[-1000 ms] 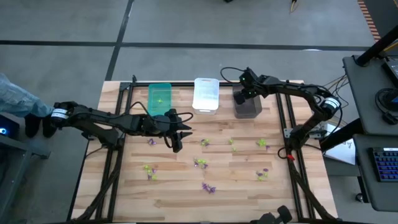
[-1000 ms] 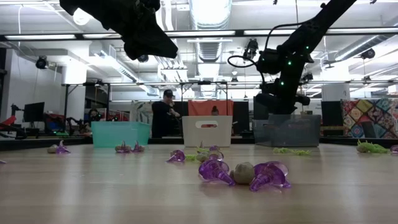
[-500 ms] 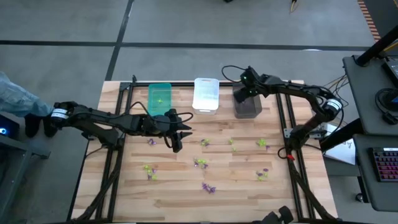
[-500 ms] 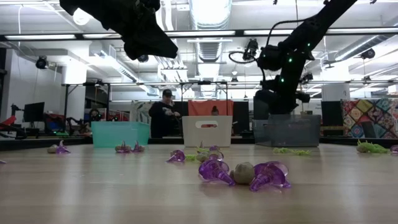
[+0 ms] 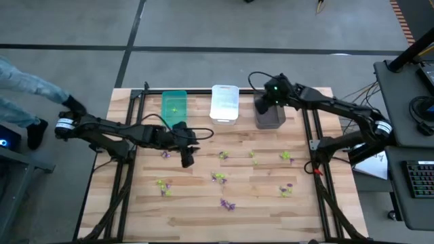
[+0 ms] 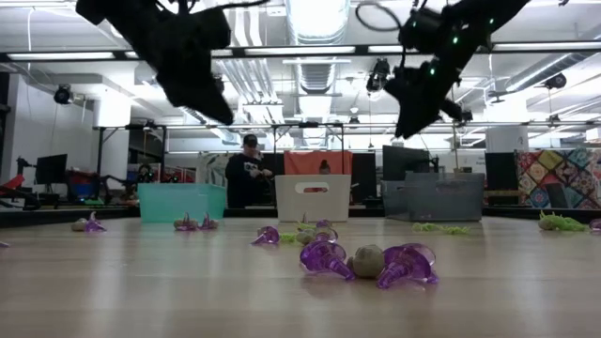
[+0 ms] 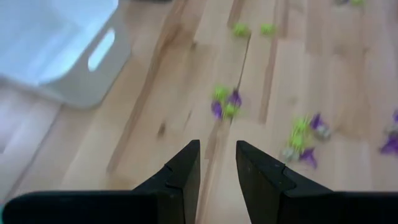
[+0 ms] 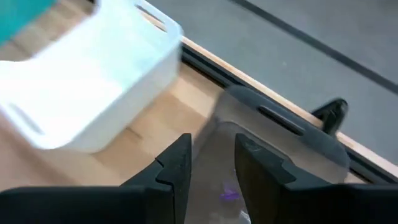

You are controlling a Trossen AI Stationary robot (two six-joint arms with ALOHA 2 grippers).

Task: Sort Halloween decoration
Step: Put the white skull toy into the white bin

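your right gripper (image 8: 210, 163), jaws parted and empty, hangs over the dark grey plastic bin (image 8: 280, 149) at upper right; pinch those tiny, light, spiky plastic trinkets (image 5: 218, 177) mid-body.

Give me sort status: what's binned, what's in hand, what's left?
Done: a purple trinket lies in the dark grey bin, and a yellow-green one in the green bin. In hand: nothing; the right gripper is open above the grey bin, the left gripper open and empty over the table. Left: most trinkets are scattered on the wood, like the purple pair.
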